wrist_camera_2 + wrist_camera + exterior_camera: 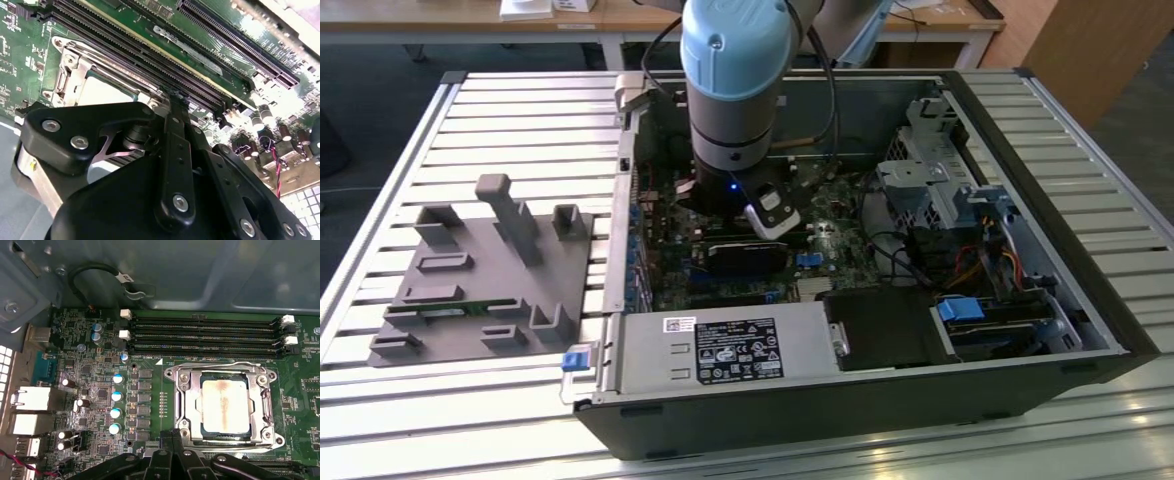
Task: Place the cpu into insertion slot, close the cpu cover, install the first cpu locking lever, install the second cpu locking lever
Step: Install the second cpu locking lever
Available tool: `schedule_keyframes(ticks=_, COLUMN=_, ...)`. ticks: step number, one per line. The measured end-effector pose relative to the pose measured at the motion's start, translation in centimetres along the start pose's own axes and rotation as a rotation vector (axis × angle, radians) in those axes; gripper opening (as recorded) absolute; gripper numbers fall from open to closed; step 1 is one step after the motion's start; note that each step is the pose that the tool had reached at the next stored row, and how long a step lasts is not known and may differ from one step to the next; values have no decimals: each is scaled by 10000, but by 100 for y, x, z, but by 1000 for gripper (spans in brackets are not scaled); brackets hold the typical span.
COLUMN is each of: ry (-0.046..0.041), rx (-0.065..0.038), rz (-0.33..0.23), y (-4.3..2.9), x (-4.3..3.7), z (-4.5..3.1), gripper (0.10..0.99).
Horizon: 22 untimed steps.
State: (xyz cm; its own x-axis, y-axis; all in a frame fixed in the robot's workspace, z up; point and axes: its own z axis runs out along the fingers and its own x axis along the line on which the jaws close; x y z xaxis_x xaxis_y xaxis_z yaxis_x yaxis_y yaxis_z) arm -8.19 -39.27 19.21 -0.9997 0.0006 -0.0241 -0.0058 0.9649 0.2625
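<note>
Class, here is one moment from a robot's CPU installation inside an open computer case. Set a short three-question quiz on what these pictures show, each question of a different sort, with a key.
1. True or false: the cpu lies in the insertion slot.
2. In the first wrist view, the cpu cover is: A) lying on the grey fixture, B) down around the cpu, C) held in the gripper.
3. Fill in: the long black memory slots lie between the socket and the case's ____ wall.

Key: 1 true; 2 B; 3 metal.

The white sticker (734, 350) on the silver box (720, 352) has tiny print and marks, too small to read.
</note>
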Motion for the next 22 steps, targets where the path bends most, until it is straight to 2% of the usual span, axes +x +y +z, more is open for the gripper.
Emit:
schedule_keyframes(ticks=12, ry=-2, rx=17, rz=-1, y=1, x=0, z=-3, gripper=106)
schedule_keyframes(ticks=22, ry=0, rx=10, rz=0, y=43, x=-3, z=-159, gripper=106)
